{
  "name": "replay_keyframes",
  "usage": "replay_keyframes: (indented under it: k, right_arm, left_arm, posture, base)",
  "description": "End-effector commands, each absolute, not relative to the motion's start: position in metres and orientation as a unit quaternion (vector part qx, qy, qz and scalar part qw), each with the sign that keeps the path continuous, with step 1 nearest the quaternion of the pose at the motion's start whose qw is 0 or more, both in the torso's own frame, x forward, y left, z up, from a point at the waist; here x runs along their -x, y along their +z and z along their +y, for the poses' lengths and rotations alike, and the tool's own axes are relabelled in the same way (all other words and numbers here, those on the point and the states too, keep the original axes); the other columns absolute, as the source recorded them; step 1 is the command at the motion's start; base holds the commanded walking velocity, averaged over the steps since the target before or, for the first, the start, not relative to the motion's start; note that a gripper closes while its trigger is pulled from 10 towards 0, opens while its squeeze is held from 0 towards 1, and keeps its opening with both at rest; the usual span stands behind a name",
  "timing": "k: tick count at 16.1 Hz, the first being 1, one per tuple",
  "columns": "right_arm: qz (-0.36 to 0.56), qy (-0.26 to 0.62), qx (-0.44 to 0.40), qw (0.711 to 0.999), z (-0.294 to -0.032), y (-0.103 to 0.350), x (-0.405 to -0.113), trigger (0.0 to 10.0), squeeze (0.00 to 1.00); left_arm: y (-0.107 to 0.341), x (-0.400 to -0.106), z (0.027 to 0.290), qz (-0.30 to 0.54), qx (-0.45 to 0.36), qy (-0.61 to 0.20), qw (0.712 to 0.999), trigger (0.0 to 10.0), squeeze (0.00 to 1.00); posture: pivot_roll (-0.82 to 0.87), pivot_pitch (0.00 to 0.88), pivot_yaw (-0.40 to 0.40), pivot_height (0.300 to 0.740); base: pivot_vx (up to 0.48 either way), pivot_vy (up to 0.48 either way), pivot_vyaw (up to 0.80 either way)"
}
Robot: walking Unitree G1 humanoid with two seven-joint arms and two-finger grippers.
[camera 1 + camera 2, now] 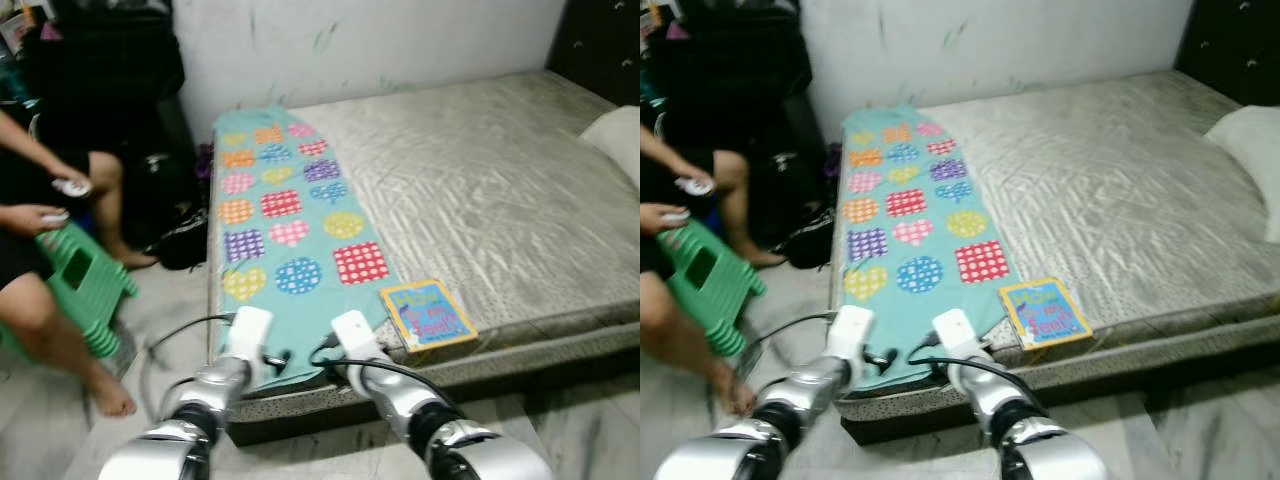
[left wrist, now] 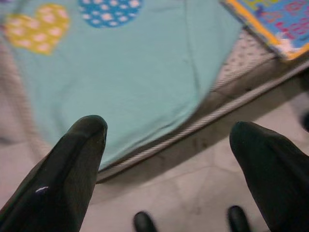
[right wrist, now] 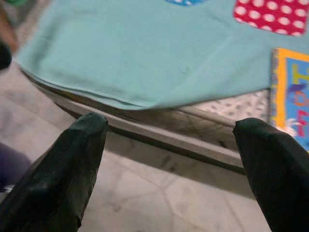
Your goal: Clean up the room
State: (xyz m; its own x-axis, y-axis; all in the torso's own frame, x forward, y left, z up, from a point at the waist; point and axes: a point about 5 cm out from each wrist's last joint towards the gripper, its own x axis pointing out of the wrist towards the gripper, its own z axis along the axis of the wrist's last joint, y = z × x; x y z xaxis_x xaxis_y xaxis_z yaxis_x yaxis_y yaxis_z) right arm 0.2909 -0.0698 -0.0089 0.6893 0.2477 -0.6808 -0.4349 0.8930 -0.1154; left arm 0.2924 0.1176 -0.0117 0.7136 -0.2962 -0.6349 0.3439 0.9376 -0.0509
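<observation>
So the robot's parked right at the foot edge of the bed point(image 1: 560, 330), both arms stretched out over the floor just short of it. Left gripper point(image 2: 169, 145) has its two black fingers spread wide with nothing between them, and the right gripper point(image 3: 169, 145) is the same: wide apart, empty. Both wrist views look at the near hem of the teal blanket point(image 1: 285, 215), the one with dotted hearts and circles, where it hangs slightly over the mattress edge. Neither gripper is touching it yet as far as I can tell.

Just beside the blanket, at the same near edge, lies a kids' book point(image 1: 428, 314) with a blue cover and orange border, flat, with one corner lying over the blanket's edge. Past that it's bare grey sheet most of the way up, and a white pillow point(image 1: 615, 140) sits at the far right edge.

Progress-wise, I'd say the tidy-up has barely got going. The blanket is still laid out full length along the left side of the bed, the book's still out, nothing is in hand. My guess is the blanket hem is the first target, since both grippers are lined up on it.

Containers: honestly don't see any bin or basket to put stuff in. Off to the left a person point(image 1: 40, 200) sits by a green plastic stool point(image 1: 85, 280), and there's a dark bag point(image 1: 185, 245) on the floor against the bed's side; can't tell what's in it.
</observation>
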Motion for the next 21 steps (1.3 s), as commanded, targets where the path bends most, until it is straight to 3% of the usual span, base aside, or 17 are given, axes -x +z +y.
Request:
replay_keyframes:
  k: [1,4,15,21]
  right_arm:
    - [0.34,0.2,0.127,0.91,-0.0592,-0.0055,-0.2916,10.0,0.0]
    - [0.341,0.199,0.125,0.91,-0.0588,-0.0054,-0.2917,10.0,0.0]
    - [0.34,0.198,0.125,0.911,-0.0589,-0.005,-0.2922,10.0,0.0]
    - [0.339,0.2,0.127,0.91,-0.0588,-0.0047,-0.2924,10.0,0.0]
  left_arm:
    - [-0.0102,-0.2948,0.129,0.335,-0.047,-0.162,0.927,10.0,0.0]
    - [-0.0096,-0.2951,0.1292,0.332,-0.046,-0.165,0.928,10.0,0.0]
    - [-0.0089,-0.2957,0.1281,0.33,-0.046,-0.168,0.928,10.0,0.0]
    - [-0.0093,-0.2957,0.1292,0.332,-0.049,-0.16,0.928,10.0,0.0]
  posture:
    - [-0.12,0.0,0.05,0.74]
    - [-0.11,0.0,0.051,0.74]
    - [-0.12,0.0,0.052,0.74]
    - [-0.11,0.0,0.051,0.74]
  base:
    - [0.0,0.0,0.0]
    - [0.0,0.0,0.0]
    - [0.326,0.0,0.0]
    - [0.0,0.0,0.0]
